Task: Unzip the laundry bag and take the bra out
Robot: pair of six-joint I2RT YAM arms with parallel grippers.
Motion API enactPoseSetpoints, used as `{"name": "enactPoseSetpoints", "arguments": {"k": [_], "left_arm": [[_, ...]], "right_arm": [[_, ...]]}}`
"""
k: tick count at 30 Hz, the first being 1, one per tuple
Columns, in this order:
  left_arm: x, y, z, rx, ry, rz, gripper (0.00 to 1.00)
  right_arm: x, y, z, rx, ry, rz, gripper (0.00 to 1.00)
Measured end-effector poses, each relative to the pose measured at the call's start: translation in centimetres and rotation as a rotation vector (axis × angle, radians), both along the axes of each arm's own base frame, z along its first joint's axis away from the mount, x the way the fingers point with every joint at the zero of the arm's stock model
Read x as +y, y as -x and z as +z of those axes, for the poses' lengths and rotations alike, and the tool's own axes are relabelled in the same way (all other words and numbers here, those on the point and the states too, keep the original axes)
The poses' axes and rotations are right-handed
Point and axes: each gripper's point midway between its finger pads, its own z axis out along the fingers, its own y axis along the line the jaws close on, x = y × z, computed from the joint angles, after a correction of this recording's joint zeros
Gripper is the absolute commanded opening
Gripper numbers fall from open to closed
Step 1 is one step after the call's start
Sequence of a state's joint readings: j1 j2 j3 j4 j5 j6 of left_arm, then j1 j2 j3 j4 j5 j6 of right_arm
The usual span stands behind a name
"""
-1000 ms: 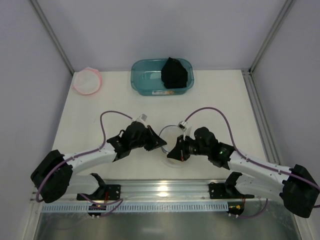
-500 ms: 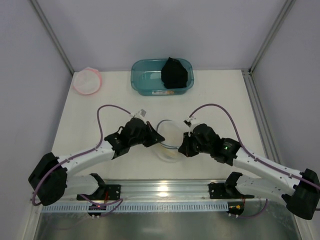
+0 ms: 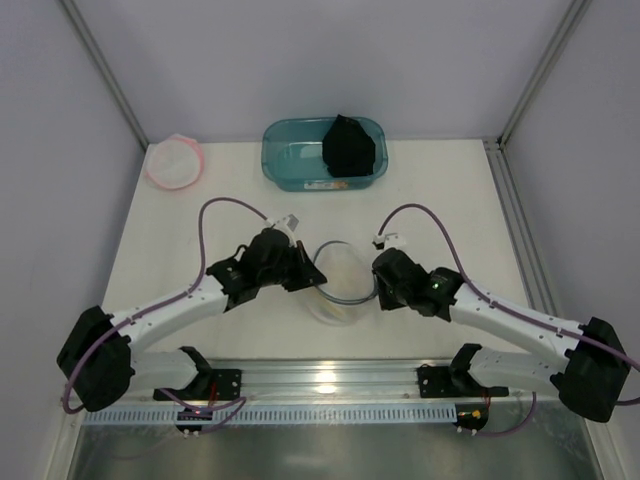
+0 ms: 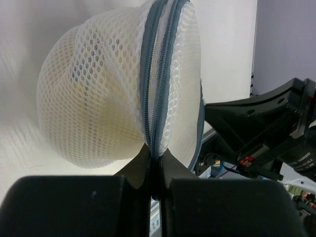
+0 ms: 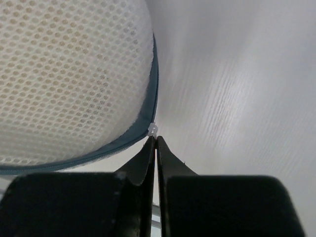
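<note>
Your laundry bag [image 4: 98, 98] is soft white honeycomb mesh cloth, with a woven grey-blue zip tape [image 4: 157, 74] and a small white plastic zip pull [image 5: 153, 130]. The left gripper [image 4: 154, 152] and right gripper [image 5: 155, 142] have smooth matt black plastic fingers. You also have a matt white table [image 5: 237, 98] with a fine ribbed grain, a glossy translucent teal plastic tub [image 3: 290, 165] with black cloth [image 3: 348, 147] in it, and a brushed metal rail [image 3: 330, 378].

The left arm [image 3: 165, 310] and right arm [image 3: 505, 320] are reached forward and angled inward toward each other, with the left gripper [image 3: 306, 281] and right gripper [image 3: 377, 287] pinched closed on opposite sides of the laundry bag [image 3: 345, 275].
</note>
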State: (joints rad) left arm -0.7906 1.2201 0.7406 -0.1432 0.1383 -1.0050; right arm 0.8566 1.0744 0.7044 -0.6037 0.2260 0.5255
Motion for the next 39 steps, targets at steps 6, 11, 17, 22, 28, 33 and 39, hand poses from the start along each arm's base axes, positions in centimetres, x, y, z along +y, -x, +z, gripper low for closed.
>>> {"name": "enactPoseSetpoints", "arguments": {"k": [6, 11, 17, 22, 28, 33, 39], "left_arm": [[-0.2, -0.2, 0.1, -0.011, -0.022, -0.051, 0.00], [-0.7, -0.4, -0.2, -0.014, -0.035, -0.090, 0.00], [-1.0, -0.7, -0.3, -0.023, -0.043, -0.114, 0.00], [-1.3, -0.9, 0.3, -0.045, -0.026, -0.125, 0.00], [-1.1, -0.8, 0.0, -0.047, -0.041, -0.132, 0.91], [0.6, -0.9, 0.1, -0.038, -0.089, -0.051, 1.00], [3.7, -0.8, 3.6, -0.120, -0.061, 0.093, 0.99]], "right_arm": [[-1.1, -2.6, 0.7, -0.080, 0.104, -0.087, 0.04], [-1.4, -5.0, 0.4, -0.128, 0.168, -0.134, 0.04], [-1.3, -7.5, 0.1, -0.180, 0.202, -0.161, 0.04], [-1.2, -8.9, 0.5, -0.216, 0.183, -0.170, 0.04], [-1.1, -9.0, 1.1, -0.222, 0.159, -0.135, 0.04], [-1.5, -7.8, 2.6, -0.241, 0.059, -0.113, 0.04], [-0.1, -4.8, 4.1, -0.227, -0.102, 0.006, 0.04]]}}
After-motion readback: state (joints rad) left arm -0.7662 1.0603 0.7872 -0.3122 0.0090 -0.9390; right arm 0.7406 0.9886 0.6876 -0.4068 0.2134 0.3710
